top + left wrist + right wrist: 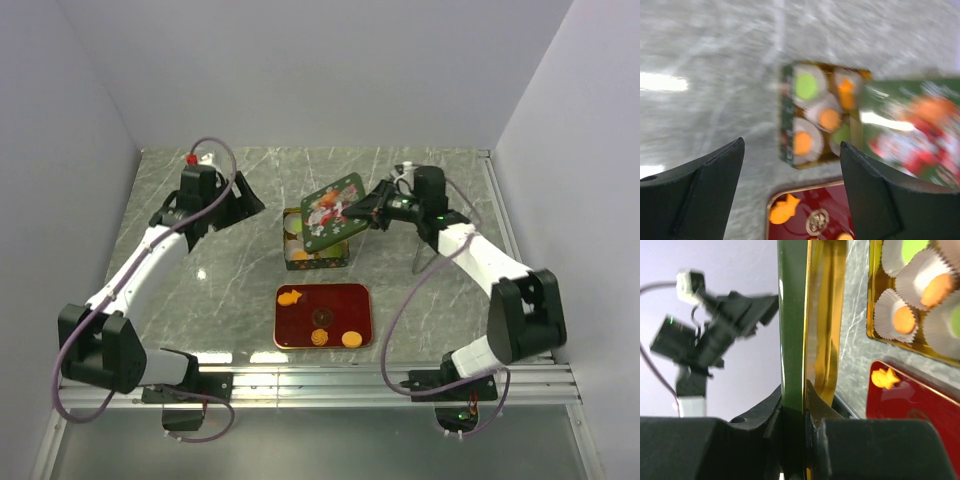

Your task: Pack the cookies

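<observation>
Bench [230, 300]: grey marble, both arms bolted at its near edge.

Red tray [345, 300]: mid-bench, just on the near side of the tin [318, 263]. The two do not touch.

Tin: open. The paper cups [815, 112] inside hold green and orange cookies [829, 119].

Lid [333, 210]: tilted, hanging over the tin's far right part, gripped by its edge in the right pincer [368, 212]. The right wrist view shows the jaws clamped hard on the rim.

Left pincer [243, 207]: spread wide, holding nothing, above the bench off the tin's far left corner.

Unpacked, on the tray:
- fish cookie [289, 296] at the far left corner
- a dark disc [321, 318] at centre
- two orange discs [319, 338] along the near edge

Judgement: the right arm is tied up with the lid, so the next pick falls to the left arm. From the left pincer the tray lies back toward the robot and to its right, beyond the tin's left wall. The fish is the nearest piece, its long axis running roughly left-right across the tray.
</observation>
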`<state>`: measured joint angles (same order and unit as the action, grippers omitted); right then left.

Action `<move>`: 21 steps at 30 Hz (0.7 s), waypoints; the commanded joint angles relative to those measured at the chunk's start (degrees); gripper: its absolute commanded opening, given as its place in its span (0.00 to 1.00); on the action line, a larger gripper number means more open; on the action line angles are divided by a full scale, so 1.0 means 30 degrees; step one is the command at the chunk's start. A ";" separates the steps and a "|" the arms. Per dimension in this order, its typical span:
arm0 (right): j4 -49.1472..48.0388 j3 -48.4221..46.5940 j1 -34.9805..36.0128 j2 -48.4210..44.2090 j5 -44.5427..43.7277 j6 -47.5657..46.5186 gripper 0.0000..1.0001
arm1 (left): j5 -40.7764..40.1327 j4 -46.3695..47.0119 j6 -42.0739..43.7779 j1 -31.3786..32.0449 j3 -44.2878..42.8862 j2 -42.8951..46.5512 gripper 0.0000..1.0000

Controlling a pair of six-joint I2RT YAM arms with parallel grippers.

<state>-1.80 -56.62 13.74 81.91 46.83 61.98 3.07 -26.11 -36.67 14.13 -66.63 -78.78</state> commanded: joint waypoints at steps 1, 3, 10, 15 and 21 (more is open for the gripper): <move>-0.4962 0.0036 0.1160 0.1316 0.0095 0.2044 0.00 | 0.4742 0.5035 -0.0258 0.0066 0.2951 0.1004 0.83; -0.5490 -0.0255 0.1922 0.2106 -0.0373 0.2309 0.00 | 0.6325 0.6353 -0.0811 0.0036 0.4012 0.1269 0.84; -0.6721 -0.0404 0.2979 0.3780 -0.1576 0.3100 0.00 | 0.8292 0.9551 -0.1665 -0.0081 0.6652 0.0776 0.83; -0.7163 -0.0462 0.3593 0.4893 -0.1781 0.3366 0.00 | 0.8759 1.0693 -0.1811 -0.0082 0.7210 0.0190 0.83; -0.7484 -0.0726 0.3887 0.5714 -0.2395 0.3569 0.00 | 0.8967 1.1250 -0.1695 -0.0111 0.7122 -0.1450 0.81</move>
<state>-19.29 -56.55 24.80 98.59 40.97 71.92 27.86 3.42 -41.65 14.04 -45.21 -81.01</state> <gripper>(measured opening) 0.207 0.816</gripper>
